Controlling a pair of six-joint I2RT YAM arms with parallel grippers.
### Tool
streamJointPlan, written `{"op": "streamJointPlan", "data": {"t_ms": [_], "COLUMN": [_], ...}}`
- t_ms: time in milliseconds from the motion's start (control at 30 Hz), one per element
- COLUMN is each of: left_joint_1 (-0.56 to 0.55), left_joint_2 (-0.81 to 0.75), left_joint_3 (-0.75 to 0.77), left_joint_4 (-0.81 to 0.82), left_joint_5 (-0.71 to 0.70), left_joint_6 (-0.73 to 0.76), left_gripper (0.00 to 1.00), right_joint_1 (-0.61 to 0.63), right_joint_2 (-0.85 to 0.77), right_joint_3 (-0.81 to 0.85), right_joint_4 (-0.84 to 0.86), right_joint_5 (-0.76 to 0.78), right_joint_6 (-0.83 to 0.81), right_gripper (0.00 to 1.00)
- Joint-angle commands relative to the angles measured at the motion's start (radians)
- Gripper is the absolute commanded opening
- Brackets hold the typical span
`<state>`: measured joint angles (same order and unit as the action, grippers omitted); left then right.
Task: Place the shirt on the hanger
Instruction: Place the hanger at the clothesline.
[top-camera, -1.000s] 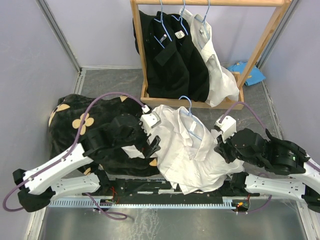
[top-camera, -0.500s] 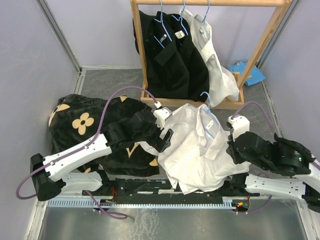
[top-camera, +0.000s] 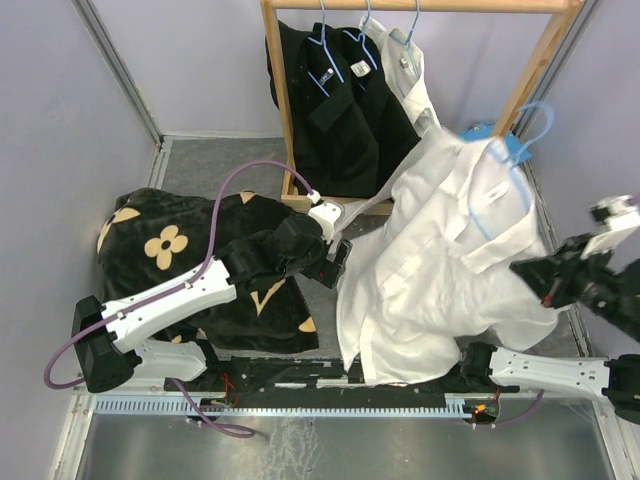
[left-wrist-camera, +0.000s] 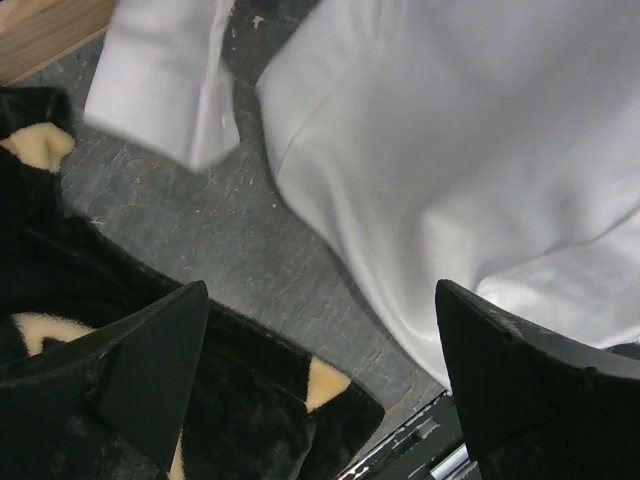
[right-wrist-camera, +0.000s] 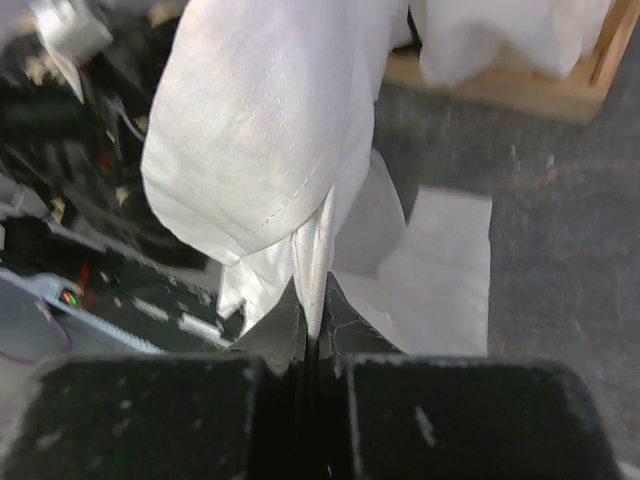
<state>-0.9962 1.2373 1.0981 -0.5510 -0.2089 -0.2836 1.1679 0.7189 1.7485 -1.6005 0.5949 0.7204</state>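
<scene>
The white shirt hangs lifted at the right, its hem trailing down to the table's near edge. The light-blue hanger sits in its collar and shoulders, with the hook sticking out at the top. My right gripper is shut on a folded seam of the shirt, with fabric pinched between the jaws of the right gripper. Just left of the shirt body, my left gripper is open and touches nothing. The wide-apart jaws of the left gripper hold nothing, and a cuff lies ahead.
A wooden clothes rack at the back holds black shirts and another white shirt on hangers. A black cloth with tan flowers covers the table's left side under the left arm.
My right gripper has raised the shirt and hanger off the table, up and to the right. The left arm has stretched toward the shirt, jaws still open.
</scene>
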Motion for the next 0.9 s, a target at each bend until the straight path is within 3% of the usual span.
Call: {"op": "streamJointPlan", "data": {"t_ms": [0,200,333,533,700,867], "left_joint_1": [-0.002,-0.001,-0.001,-0.001,-0.002,-0.001], "left_joint_2": [-0.013,-0.027,-0.04,-0.061,-0.064,-0.07], "left_joint_3": [0.042,0.045,0.043,0.025,0.02,0.018], "left_joint_4": [0.041,0.031,0.023,0.023,0.029,0.029], "left_joint_5": [-0.08,-0.076,-0.081,-0.063,-0.019,-0.006], "left_joint_6": [-0.084,-0.058,-0.032,-0.009,-0.003,0.008], "left_gripper": [0.99,0.99,0.99,0.99,0.99,0.99], "right_joint_1": [-0.001,-0.001,-0.002,-0.011,-0.064,-0.086], "right_joint_2": [0.123,0.309,0.364,0.309,0.202,0.217], "right_joint_3": [0.283,0.677,0.8,0.839,0.723,0.713], "right_joint_4": [-0.158,-0.157,-0.135,0.05,0.301,0.285], "right_joint_5": [0.189,0.334,0.434,0.532,0.523,0.649], "right_joint_6": [-0.151,-0.391,-0.528,-0.707,-0.871,-0.96], "right_gripper": [0.0,0.0,0.0,0.0,0.0,0.0]}}
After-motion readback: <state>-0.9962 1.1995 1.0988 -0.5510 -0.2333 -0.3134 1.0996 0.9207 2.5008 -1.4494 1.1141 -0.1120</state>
